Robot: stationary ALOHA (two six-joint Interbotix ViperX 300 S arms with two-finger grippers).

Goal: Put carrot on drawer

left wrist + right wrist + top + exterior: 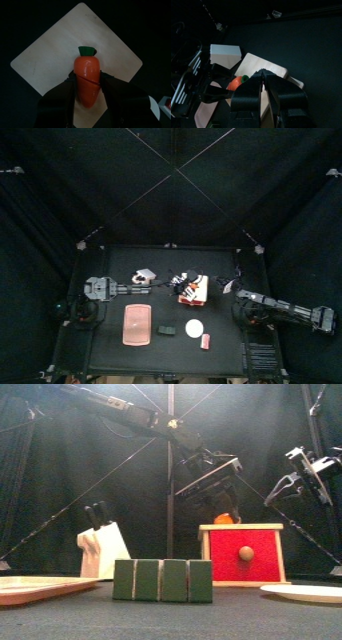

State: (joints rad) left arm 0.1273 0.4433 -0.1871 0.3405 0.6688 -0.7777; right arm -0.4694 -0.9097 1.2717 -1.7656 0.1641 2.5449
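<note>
The drawer (243, 554) is a small white cabinet with a red front and a knob, standing at mid-table; it also shows in the top view (198, 292). Its flat white top (60, 45) fills the left wrist view. My left gripper (88, 80) is shut on an orange carrot (87, 65) with a green top and holds it just above the drawer's top. In the front view the carrot (225, 518) hangs right over the drawer's top edge. My right gripper (261, 75) is shut and empty, hovering to the right of the drawer (297, 484).
A grey-white knife block stands left of the drawer. A row of green blocks (163, 580) is in front. A flat pink rectangle (136, 324) lies front left and a white plate (197, 328) front right.
</note>
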